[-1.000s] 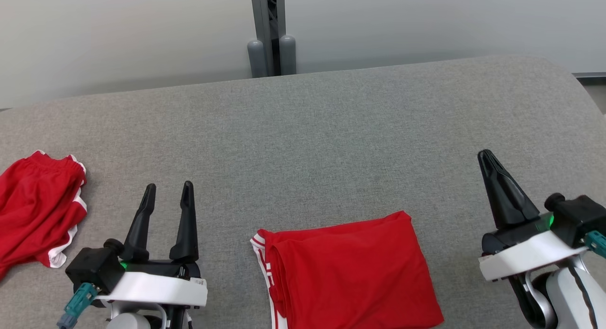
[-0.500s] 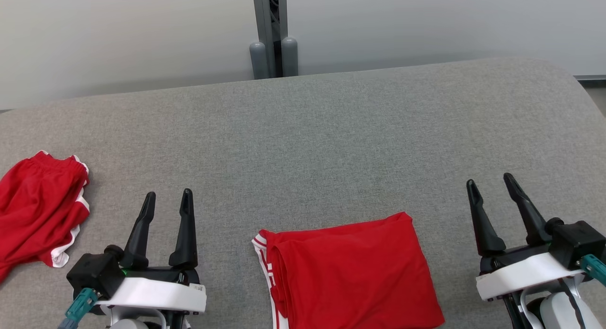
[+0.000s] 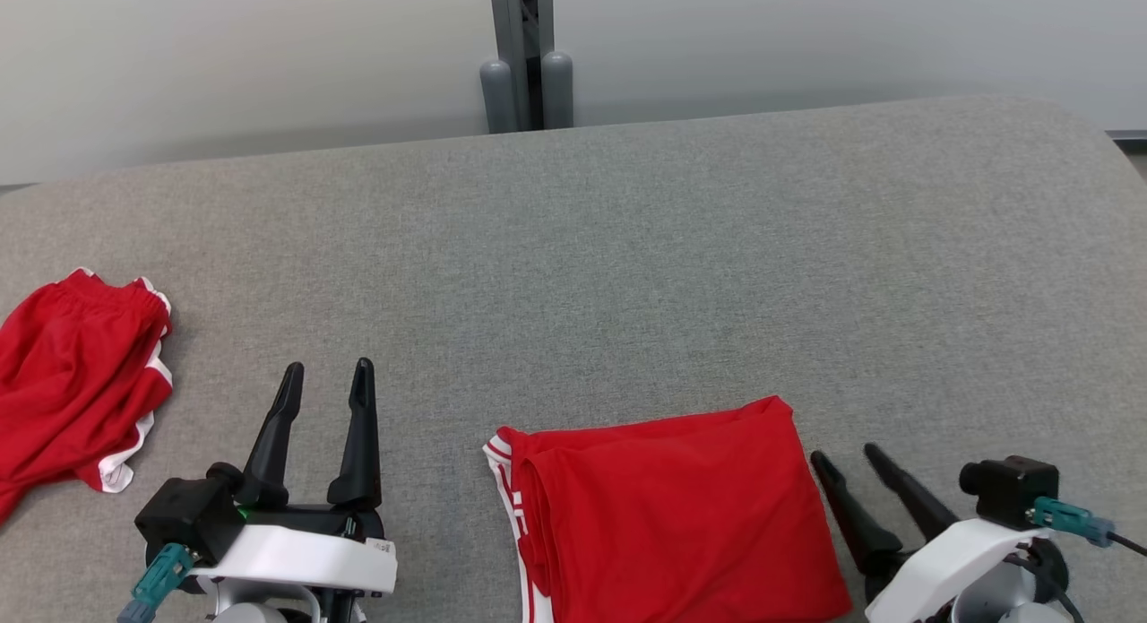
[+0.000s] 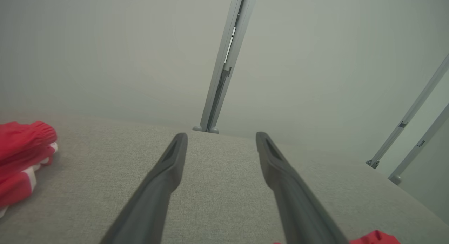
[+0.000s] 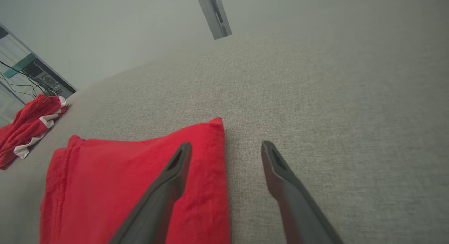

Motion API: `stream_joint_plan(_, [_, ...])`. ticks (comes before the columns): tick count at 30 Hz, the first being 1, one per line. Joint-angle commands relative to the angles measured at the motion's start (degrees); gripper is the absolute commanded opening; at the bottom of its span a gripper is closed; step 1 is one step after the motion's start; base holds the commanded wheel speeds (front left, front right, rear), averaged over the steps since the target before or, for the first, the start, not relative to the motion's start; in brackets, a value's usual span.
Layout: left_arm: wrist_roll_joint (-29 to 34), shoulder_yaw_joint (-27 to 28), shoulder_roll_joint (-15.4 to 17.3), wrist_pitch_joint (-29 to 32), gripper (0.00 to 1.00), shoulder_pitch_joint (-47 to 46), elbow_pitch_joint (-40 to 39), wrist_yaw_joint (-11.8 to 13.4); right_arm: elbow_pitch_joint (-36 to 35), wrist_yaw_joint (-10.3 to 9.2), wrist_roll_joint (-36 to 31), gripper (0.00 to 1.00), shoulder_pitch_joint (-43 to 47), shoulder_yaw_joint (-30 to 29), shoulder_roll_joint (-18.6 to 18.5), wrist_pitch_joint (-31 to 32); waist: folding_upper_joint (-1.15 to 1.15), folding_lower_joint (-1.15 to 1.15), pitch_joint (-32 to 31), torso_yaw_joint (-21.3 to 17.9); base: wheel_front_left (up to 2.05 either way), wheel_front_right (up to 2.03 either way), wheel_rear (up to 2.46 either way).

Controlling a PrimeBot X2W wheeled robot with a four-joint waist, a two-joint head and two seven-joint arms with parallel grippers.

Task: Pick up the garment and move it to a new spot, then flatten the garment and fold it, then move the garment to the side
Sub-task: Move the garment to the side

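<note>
Well, starting at the far left, a second red piece with white trim [image 3: 76, 372] lies crumpled on the grey fabric-covered table [image 3: 627, 273]. If the task's garment is carried that way, it could land on that heap or get tangled with it.

Next come the left fingers [image 3: 360, 426], spread apart and empty, hovering over bare table well clear of any cloth. They sit between the two red pieces, so a leftward sweep of the garment could snag on them.

At the middle, close to the robot, lies the folded red garment [image 3: 672, 506], flat, with its white-striped edge to the left. Its near edge runs out of the head view, so I cannot tell how close it is to the table's rim. To my eye the folding looks done and only the move to the side is left.

Just beside its right edge are the right fingers [image 3: 901, 490], also apart and holding nothing; from the wrist, one finger hangs over the cloth's edge [image 5: 210, 156], the other over bare table. A pinch there might catch only the top layer, and lifting by one side would probably let the fold fall open. Dragging across this grippy fabric could ruck it instead.
</note>
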Motion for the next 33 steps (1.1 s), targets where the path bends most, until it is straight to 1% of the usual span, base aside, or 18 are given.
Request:
stream_joint_plan(1, [0.53, -0.06, 0.21, -0.20, 1.00, -1.19, -0.06, -0.18, 0.64, 0.03, 3.91, 1.00, -0.26, 1.84, -1.04, 1.93, 0.00, 0.00, 0.77, 0.45, 0.00, 0.00, 0.00])
stream_joint_plan(5, [0.90, -0.28, 0.20, -0.20, 1.00, -1.70, 0.01, -0.37, 1.26, 0.04, 9.79, 1.00, -1.80, 5.17, -2.00, 4.50, 0.00, 0.00, 1.83, 1.03, 0.00, 0.00, 0.00])
stream_joint_plan(6, [0.90, -0.28, 0.20, -0.20, 1.00, -1.70, 0.01, -0.37, 1.26, 0.04, 9.79, 1.00, -1.80, 5.17, -2.00, 4.50, 0.00, 0.00, 1.83, 1.03, 0.00, 0.00, 0.00])
stream_joint_plan(10, [1.18, -0.23, 0.20, -0.20, 1.00, -2.82, 0.30, -0.63, 2.80, 0.04, 14.02, 1.00, -3.17, 8.00, -2.51, 6.50, 0.00, 0.00, 2.78, 1.65, 0.00, 0.00, 0.00])
stream_joint_plan(14, [1.28, -0.20, 0.22, -0.20, 1.00, -3.15, 0.33, -0.58, 3.72, 0.04, 16.38, 1.00, -5.00, 10.64, -2.69, 7.00, 0.00, 0.00, 3.70, 2.16, 0.00, 0.00, 0.00])
stream_joint_plan(15, [1.30, -0.18, 0.21, -0.20, 1.00, -3.37, 0.27, -0.57, 4.04, 0.04, 16.95, 0.69, -5.34, 11.30, -2.70, 7.11, 0.00, 0.00, 3.87, 2.25, 0.00, 0.00, 0.00])
stream_joint_plan(16, [1.37, -0.16, 0.21, -0.20, 1.00, -3.55, 0.25, -0.56, 4.34, 0.04, 17.29, 0.29, -5.76, 12.10, -2.81, 7.18, 0.00, 0.00, 4.03, 2.31, 0.00, 0.00, 0.00])
stream_joint_plan(17, [1.45, -0.13, 0.21, -0.20, 1.00, -3.70, 0.19, -0.54, 4.53, 0.03, 17.48, 0.00, -6.22, 12.75, -3.02, 6.96, 0.00, 0.00, 4.25, 2.36, 0.00, 0.00, 0.00])
stream_joint_plan(21, [1.61, 0.05, 0.21, -0.20, 1.00, -3.86, 0.03, -0.49, 5.23, 0.03, 17.42, 0.00, -8.29, 14.74, -4.16, 4.69, 0.00, 0.00, 4.70, 2.36, 0.00, 0.00, 0.00])
stream_joint_plan(26, [1.80, 0.07, 0.20, -0.20, 1.00, -4.32, -0.12, -0.24, 6.85, 0.02, 16.26, 0.00, -11.58, 16.86, -6.72, 2.83, 0.00, 0.00, 5.41, 1.44, 0.00, 0.00, 0.00])
stream_joint_plan(33, [3.30, -0.04, 0.21, -0.20, 1.00, -6.25, -0.38, -0.80, 7.90, 0.02, 14.86, 0.00, -19.83, 20.68, -14.04, 4.22, 0.00, 0.00, 9.29, -1.64, 0.00, 0.00, 0.00])
